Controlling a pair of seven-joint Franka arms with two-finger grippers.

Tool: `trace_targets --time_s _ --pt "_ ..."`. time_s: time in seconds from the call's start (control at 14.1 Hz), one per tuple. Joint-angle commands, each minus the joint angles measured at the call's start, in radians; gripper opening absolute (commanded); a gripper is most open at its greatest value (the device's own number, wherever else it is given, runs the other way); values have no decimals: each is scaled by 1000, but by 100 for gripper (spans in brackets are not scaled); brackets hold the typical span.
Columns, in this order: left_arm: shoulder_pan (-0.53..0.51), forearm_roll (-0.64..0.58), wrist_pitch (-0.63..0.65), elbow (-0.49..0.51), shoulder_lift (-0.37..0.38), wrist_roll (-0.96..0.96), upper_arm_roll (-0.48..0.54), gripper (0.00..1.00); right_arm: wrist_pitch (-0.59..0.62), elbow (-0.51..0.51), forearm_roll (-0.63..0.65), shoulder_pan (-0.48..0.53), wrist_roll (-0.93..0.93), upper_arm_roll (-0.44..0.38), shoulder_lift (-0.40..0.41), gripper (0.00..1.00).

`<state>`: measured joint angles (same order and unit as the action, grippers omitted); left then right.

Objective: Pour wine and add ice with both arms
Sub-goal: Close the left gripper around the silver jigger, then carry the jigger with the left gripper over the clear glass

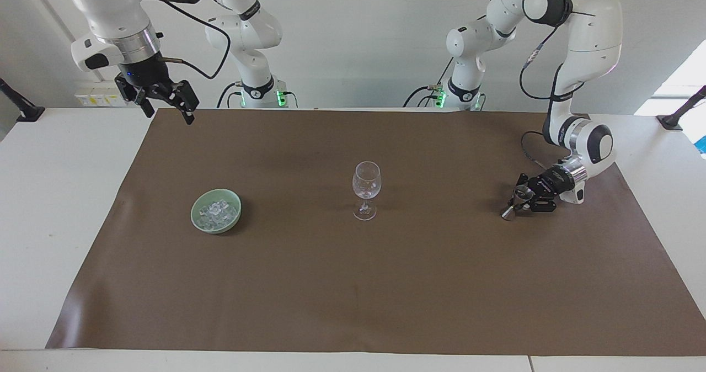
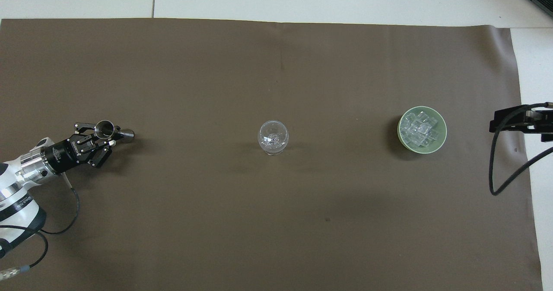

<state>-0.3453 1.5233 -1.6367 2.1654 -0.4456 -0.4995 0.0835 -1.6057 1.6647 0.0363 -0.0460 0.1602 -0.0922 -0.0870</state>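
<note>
Facing view: at centre frame one clear stemmed wine glass (image 1: pixel 366 190) stands upright on the brown sheet (image 1: pixel 386 295) that covers the white table (image 1: pixel 49 206), with open sheet all around it. At centre left sits one pale green round bowl (image 1: pixel 216 211) holding the ice (image 1: pixel 217 211), a single heap of small clear cubes too many to count. At centre right the left gripper (image 1: pixel 523 200) lies low over the sheet, its fingers clamped on one small silver double-ended metal measuring cup (image 1: pixel 515 203), whose lower end is at the sheet. In the upper left corner the right gripper (image 1: pixel 165 104) hangs high over the sheet's edge, fingers spread apart and holding nothing, its arm waiting. Two white arms show in all. In the overhead view the measuring cup (image 2: pixel 109 130) is at centre left in the left gripper (image 2: pixel 101 137), the glass (image 2: pixel 273 137) at centre, and the bowl (image 2: pixel 422 129) with its ice (image 2: pixel 420 130) at centre right; nothing lies between them.
</note>
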Motion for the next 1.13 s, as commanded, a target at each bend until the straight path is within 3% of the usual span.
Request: trace_targets --time_s 0.0,1.06 --pt "17 20 9 11 45 -66 5 0 20 -10 -18 12 -28 6 1 100" --pt "225 20 -46 20 228 -240 4 0 18 -10 -18 12 -28 6 1 100"
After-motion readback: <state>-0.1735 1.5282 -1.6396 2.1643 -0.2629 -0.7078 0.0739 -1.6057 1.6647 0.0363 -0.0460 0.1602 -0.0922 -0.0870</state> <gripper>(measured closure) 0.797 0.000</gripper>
